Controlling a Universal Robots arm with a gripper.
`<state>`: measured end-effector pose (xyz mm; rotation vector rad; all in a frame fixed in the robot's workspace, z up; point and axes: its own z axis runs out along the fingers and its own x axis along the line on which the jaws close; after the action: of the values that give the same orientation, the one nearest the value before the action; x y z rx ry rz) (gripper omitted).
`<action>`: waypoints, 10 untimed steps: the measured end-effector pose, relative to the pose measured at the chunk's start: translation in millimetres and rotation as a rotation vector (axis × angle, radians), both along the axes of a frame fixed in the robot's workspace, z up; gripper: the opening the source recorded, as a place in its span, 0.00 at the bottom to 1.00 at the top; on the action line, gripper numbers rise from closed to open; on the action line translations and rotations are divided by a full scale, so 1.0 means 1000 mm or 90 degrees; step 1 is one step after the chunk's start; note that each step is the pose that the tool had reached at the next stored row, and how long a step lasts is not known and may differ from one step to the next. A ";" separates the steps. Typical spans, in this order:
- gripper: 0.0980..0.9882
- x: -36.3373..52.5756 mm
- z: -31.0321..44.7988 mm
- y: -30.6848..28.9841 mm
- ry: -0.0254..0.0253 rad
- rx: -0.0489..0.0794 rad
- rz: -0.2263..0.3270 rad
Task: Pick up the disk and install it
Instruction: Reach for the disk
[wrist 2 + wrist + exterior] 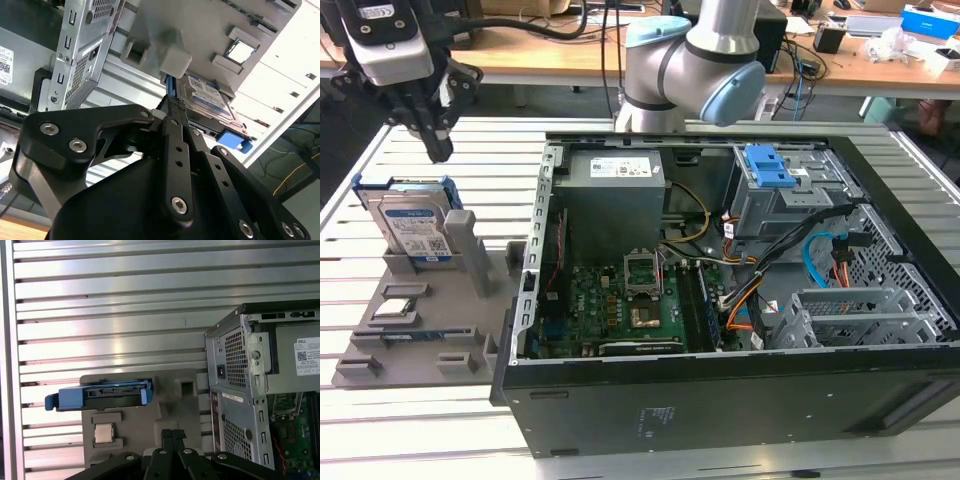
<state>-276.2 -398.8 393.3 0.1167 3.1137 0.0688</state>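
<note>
The disk (413, 228) stood on edge in the grey holder (425, 332), the gripper (438, 150) near it closed and empty; it seemed rigid, rather heavy and fragile, best taken by its blue bracket (52, 401).

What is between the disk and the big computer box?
In the exterior view and the first wrist view, a grey upright block of the grey holder stands between the disk and the computer case.
</note>
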 end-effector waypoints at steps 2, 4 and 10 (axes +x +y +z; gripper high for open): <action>0.01 -0.0021 0.0000 0.0000 0.0000 0.000 0.000; 0.01 -0.0054 0.0000 0.0000 0.0000 0.000 0.000; 0.01 -0.0157 0.0000 0.0000 0.0000 0.000 0.000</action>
<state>-291.8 -398.8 393.3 0.1167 3.1137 0.0688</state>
